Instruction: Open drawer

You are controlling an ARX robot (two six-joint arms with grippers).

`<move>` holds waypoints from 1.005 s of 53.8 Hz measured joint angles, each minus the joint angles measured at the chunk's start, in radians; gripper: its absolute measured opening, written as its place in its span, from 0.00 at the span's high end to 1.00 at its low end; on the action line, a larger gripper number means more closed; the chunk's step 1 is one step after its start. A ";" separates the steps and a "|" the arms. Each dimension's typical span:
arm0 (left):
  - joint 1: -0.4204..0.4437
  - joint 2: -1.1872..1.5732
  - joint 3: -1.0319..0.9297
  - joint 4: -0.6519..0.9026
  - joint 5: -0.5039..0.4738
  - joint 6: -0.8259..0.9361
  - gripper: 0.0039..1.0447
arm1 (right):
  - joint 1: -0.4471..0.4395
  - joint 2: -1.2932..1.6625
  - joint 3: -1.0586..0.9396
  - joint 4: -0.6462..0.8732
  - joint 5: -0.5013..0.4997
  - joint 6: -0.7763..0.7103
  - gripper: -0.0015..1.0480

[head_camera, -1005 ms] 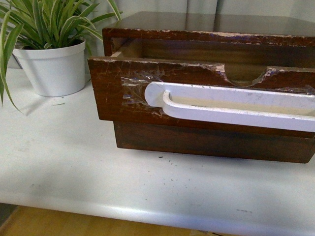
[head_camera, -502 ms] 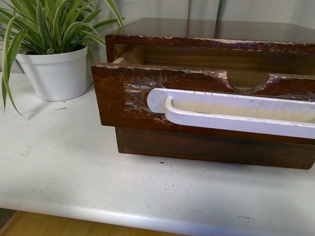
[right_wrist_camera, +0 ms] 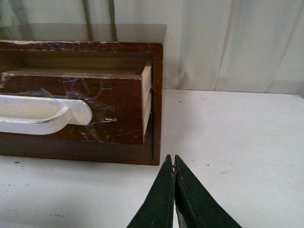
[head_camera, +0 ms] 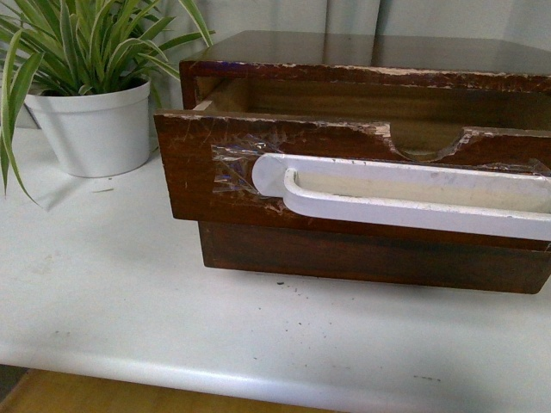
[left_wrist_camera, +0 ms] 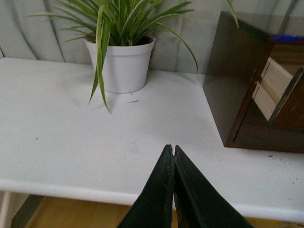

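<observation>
The dark brown drawer (head_camera: 215, 163) with a scratched front stands pulled partway out of its wooden cabinet (head_camera: 362, 52). Its long white bar handle (head_camera: 405, 194) is held on with clear tape, and a half-round notch (head_camera: 426, 142) cuts its rim. The drawer also shows in the right wrist view (right_wrist_camera: 109, 107), with the handle's end (right_wrist_camera: 76, 114). My left gripper (left_wrist_camera: 171, 152) is shut and empty over the white table, apart from the cabinet's side (left_wrist_camera: 232, 71). My right gripper (right_wrist_camera: 171, 161) is shut and empty, in front of the cabinet's corner, touching nothing. Neither arm shows in the front view.
A plain dark drawer front without a handle (head_camera: 370, 258) lies below the open drawer. A white pot with a striped green plant (head_camera: 95, 120) stands beside the cabinet, also in the left wrist view (left_wrist_camera: 123, 61). The white table (head_camera: 129, 284) has its front edge near. Pale curtains hang behind.
The view has shifted slightly between frames; the drawer front sits a little nearer and further left than half a second ago. No gripper is in those frames.
</observation>
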 joint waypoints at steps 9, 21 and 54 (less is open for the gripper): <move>0.000 -0.122 -0.036 -0.069 0.000 0.001 0.96 | 0.000 0.000 0.000 0.000 0.002 0.000 0.99; 0.000 -0.127 -0.036 -0.069 0.000 0.001 0.96 | 0.001 0.000 0.000 0.000 0.002 0.000 0.99; 0.000 -0.127 -0.036 -0.069 0.000 0.001 0.16 | 0.001 0.000 0.000 0.000 0.002 0.000 0.23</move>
